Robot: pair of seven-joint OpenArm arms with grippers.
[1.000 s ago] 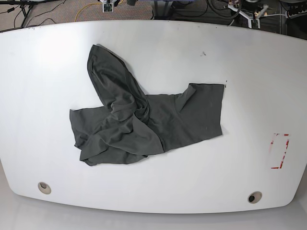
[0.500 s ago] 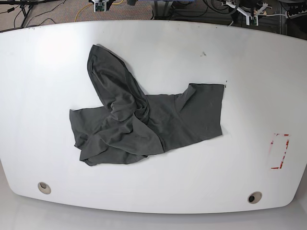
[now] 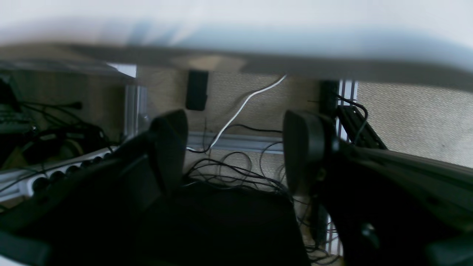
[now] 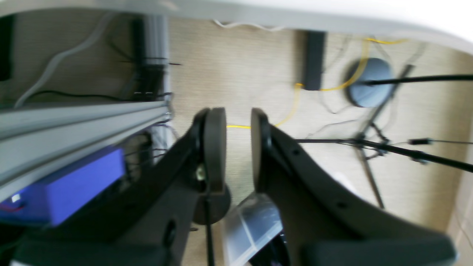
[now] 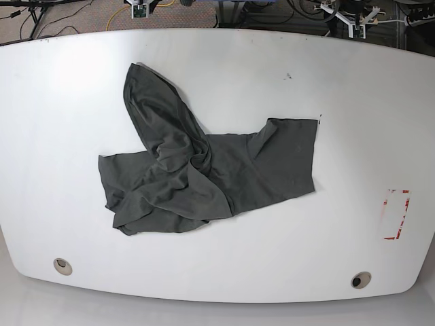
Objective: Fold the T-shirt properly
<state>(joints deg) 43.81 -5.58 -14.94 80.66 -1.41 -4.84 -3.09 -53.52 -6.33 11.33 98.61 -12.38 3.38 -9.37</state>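
One garment lies on the white table, and nothing touches it; the T-shirt sits crumpled a little left of the table's middle in the base view. Going from left to right across it: a bunched lower corner near the left front, with a round grommet hole in the table just beyond it; a long rumpled fold running up and back toward the far left; a twisted knot of cloth at the centre; then a flatter rectangular panel spreading out to the right. Farther right on the bare table is a red-edged marking, and a second grommet hole at the front right. Neither arm reaches over the table; both wrist cameras look at carpet and cables past the table edge. The right gripper has its jaws nearly together with a narrow gap, empty; the left gripper stands wide apart, empty.
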